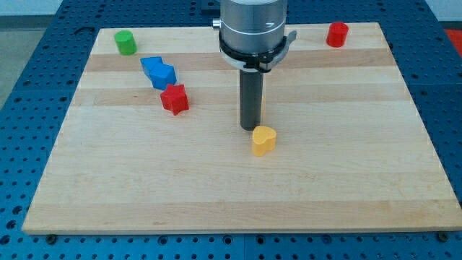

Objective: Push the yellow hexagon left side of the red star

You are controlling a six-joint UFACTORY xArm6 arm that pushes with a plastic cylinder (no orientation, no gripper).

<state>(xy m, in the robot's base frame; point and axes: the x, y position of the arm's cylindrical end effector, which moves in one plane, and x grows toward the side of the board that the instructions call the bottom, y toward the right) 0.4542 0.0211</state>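
Contact is nearly made: tip [250, 128] is set just beyond the yellow block [264, 140], well right of the red star [175, 99], for a leftward push; no hand is fitted.

You see the yellow heart [264, 140] lying flat on the tabletop [216, 195] near the middle of the view, a small rounded yellow block. The red star [175, 99] lies flat well apart from it, toward the view's upper left, its points showing clearly.
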